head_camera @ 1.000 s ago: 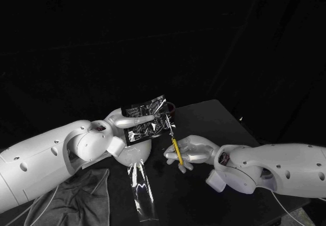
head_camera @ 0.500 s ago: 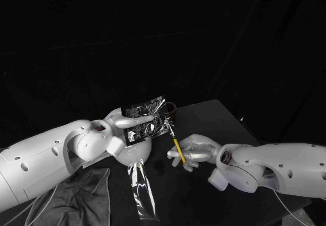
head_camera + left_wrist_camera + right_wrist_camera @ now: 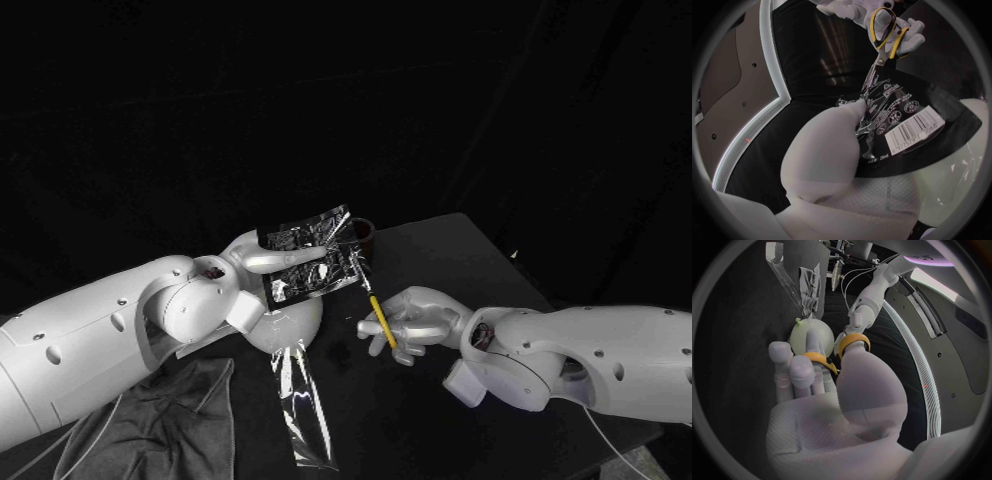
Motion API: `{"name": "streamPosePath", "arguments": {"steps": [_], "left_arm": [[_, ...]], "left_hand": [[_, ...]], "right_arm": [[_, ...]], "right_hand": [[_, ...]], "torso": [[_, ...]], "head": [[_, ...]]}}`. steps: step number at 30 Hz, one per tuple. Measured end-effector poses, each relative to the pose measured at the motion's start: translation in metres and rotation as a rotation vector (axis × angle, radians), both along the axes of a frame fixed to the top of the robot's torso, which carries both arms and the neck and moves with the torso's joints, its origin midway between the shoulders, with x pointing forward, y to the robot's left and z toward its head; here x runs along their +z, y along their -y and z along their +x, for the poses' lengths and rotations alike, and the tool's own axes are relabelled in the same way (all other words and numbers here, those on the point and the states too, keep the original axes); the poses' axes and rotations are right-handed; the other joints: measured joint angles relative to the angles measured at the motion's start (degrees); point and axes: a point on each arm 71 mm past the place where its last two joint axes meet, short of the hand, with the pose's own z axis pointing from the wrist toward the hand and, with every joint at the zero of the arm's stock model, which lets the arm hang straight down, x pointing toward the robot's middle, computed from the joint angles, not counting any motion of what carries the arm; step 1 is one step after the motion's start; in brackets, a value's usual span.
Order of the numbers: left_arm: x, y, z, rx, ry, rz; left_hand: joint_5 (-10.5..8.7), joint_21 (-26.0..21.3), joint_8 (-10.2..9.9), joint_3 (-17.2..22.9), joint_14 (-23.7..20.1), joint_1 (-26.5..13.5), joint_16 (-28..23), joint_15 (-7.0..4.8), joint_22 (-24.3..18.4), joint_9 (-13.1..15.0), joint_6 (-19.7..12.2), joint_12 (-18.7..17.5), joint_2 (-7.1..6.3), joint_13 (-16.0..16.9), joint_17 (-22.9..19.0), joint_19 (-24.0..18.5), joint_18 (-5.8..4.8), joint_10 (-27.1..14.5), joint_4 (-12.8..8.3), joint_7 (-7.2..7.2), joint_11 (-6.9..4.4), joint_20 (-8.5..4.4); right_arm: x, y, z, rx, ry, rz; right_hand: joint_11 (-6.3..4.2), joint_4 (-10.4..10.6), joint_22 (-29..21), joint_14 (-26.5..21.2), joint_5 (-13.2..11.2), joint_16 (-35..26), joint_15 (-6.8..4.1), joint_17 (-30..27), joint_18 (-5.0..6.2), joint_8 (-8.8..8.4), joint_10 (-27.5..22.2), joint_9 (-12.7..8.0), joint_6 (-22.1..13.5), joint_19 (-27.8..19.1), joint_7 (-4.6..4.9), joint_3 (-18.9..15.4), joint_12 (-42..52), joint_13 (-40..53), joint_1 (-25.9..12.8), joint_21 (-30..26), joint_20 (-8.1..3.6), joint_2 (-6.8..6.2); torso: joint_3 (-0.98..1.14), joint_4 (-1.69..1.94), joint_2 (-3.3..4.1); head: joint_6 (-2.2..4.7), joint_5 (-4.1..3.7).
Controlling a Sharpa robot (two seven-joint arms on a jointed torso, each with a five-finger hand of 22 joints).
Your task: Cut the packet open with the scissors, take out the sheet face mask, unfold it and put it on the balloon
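My left hand point(image 3: 274, 258) holds a shiny black packet point(image 3: 312, 253) upright above the table; the left wrist view shows its barcoded face point(image 3: 907, 127) against my palm point(image 3: 826, 150). My right hand point(image 3: 415, 318) grips yellow-handled scissors point(image 3: 378, 318), with the blades pointing up to the packet's right edge. In the left wrist view the scissors point(image 3: 882, 37) meet the packet's edge. The yellow handle loops point(image 3: 856, 342) sit around the fingers of my right hand point(image 3: 817, 405). A pale balloon point(image 3: 299, 322) rests on the table below the packet, seen beyond my fingers as a balloon point(image 3: 811, 337).
A long clear plastic strip point(image 3: 304, 405) lies on the black table point(image 3: 447, 250) in front of the balloon. A grey cloth point(image 3: 152, 425) lies crumpled at the near left. The table's right edge runs close behind my right arm.
My right hand has barely moved, keeping the scissor blades at the packet's right edge. The left hand and packet have stayed put.
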Motion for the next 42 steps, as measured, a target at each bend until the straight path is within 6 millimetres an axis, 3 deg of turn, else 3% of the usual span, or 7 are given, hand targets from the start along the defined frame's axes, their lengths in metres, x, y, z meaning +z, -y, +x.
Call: {"name": "streamPosePath", "arguments": {"steps": [8, 12, 14, 17, 21, 37, 42], "left_arm": [[0.0007, 0.0009, -0.0012, -0.004, 0.001, -0.002], [0.001, 0.0017, -0.002, -0.007, 0.001, -0.004], [0.0011, 0.0025, -0.0029, -0.01, 0.0, -0.004], [0.0003, 0.0038, -0.0044, -0.017, -0.003, -0.004], [0.0003, 0.0043, -0.0052, -0.023, -0.002, -0.002], [0.0006, 0.0017, -0.0042, -0.025, 0.002, 0.002], [0.0003, 0.0013, -0.0038, -0.026, 0.003, 0.003]], "left_hand": [[-0.01, 0.0, -0.01, 0.0, 0.18, 0.02, 0.12, -0.17, -0.05, 0.04, -0.02, -0.02, 0.02, 0.06, 0.1, 0.0, -0.05, 0.27, 0.0, -0.02, 0.1, 0.0], [-0.11, 0.0, 0.11, 0.0, 0.19, 0.04, 0.12, -0.16, -0.05, 0.99, -0.11, -0.05, 0.03, 0.07, 0.1, 0.41, -0.07, 0.38, 0.0, -0.1, 0.01, 0.0], [-0.12, 0.0, 0.27, -0.01, 0.19, 0.08, 0.12, -0.16, -0.05, 0.99, -0.13, -0.06, 0.08, 0.07, 0.1, 0.41, -0.09, 0.38, 0.0, -0.11, 0.01, 0.0], [-0.22, 0.0, 0.28, -0.01, 0.19, 0.09, 0.12, -0.16, -0.05, 0.99, -0.09, -0.06, 0.08, 0.07, 0.12, 0.41, -0.11, 0.38, 0.0, -0.07, 0.01, 0.0], [-0.05, 0.0, 0.28, -0.01, 0.2, 0.09, 0.12, -0.16, -0.05, 0.99, 0.02, -0.06, 0.08, 0.06, 0.18, 0.41, -0.12, 0.38, 0.0, 0.04, 0.01, 0.0], [0.0, 0.26, 0.27, 0.16, 0.2, 0.09, 0.12, -0.14, -0.04, 0.99, 0.0, 0.17, 0.08, 0.13, 0.27, 0.41, -0.16, 0.38, -0.17, 0.03, 0.01, 0.0], [0.0, 0.26, 0.21, -0.01, 0.49, 0.09, 0.12, -0.26, -0.04, 0.99, 0.0, 0.17, 0.07, 0.13, 0.34, 0.41, -0.18, 0.38, -0.33, 0.02, 0.01, 0.0]], "right_arm": [[-0.0003, -0.0021, 0.0007, 0.001, 0.003, 0.004], [-0.0004, -0.0038, 0.0009, 0.003, 0.005, 0.008], [0.0, -0.0052, 0.0012, 0.004, 0.008, 0.011], [0.0011, -0.0062, 0.002, 0.003, 0.013, 0.015], [0.0017, -0.0066, 0.0018, 0.0, 0.014, 0.019], [0.0055, -0.0008, 0.0035, -0.011, 0.017, 0.015], [0.0061, 0.0012, 0.0039, -0.015, 0.017, 0.014]], "right_hand": [[-0.18, 0.08, -0.1, 0.01, 0.0, 0.0, 0.01, -0.49, -0.37, -0.95, 0.18, -0.08, -0.11, 0.0, 0.11, -1.32, -1.12, -0.21, 0.48, 0.0, 0.0, 0.47], [1.32, 0.23, -1.37, -1.38, 0.0, -1.13, 1.38, -3.21, -0.43, -3.28, -4.18, -0.81, -3.48, -2.04, 1.78, -2.71, -4.13, -1.54, 1.04, -2.36, 0.74, 1.04], [3.26, 0.49, -2.17, -2.79, 0.0, -1.61, 3.05, -4.75, -0.8, -5.63, -9.57, -1.57, -7.25, -3.55, 3.5, -2.27, -4.73, -3.23, 0.36, -3.94, 1.87, -1.37], [4.45, 0.55, -2.86, -3.83, 0.0, -1.68, 4.23, -5.96, -0.81, -6.79, -12.43, -1.77, -9.16, -4.99, 3.76, 0.87, -5.17, -4.75, -0.93, -5.32, 2.9, -4.77], [4.73, 0.4, -3.19, -4.45, 0.0, -1.68, 4.43, -6.57, -0.81, -6.8, -12.73, -1.77, -9.39, -5.58, 3.83, 2.84, -5.17, -5.65, -1.52, -5.61, 3.49, -6.06], [3.98, 0.25, -3.13, -4.72, 0.0, -0.76, 4.31, -6.39, 0.11, -5.86, -10.42, -0.89, -7.61, -5.95, 3.77, 3.43, -3.68, -6.56, 0.47, -5.48, 3.87, -4.05], [1.99, -0.45, -0.57, -1.36, 0.0, 1.62, 2.02, -1.28, 0.1, -3.27, -3.88, 0.22, -2.22, -1.75, 1.99, 2.73, -0.56, -5.51, 2.35, -0.45, 2.22, -1.58]], "torso": [[0.0, -0.02, 0.0], [0.0, -0.03, -0.01], [-0.01, -0.03, -0.01], [0.0, -0.03, -0.01], [0.0, -0.04, -0.01], [0.0, -0.06, -0.02], [0.0, -0.06, -0.02]], "head": [[0.17, -0.09], [0.25, -0.12], [0.29, -0.13], [0.32, -0.13], [0.32, -0.08], [0.18, 0.05], [0.1, 0.09]]}}
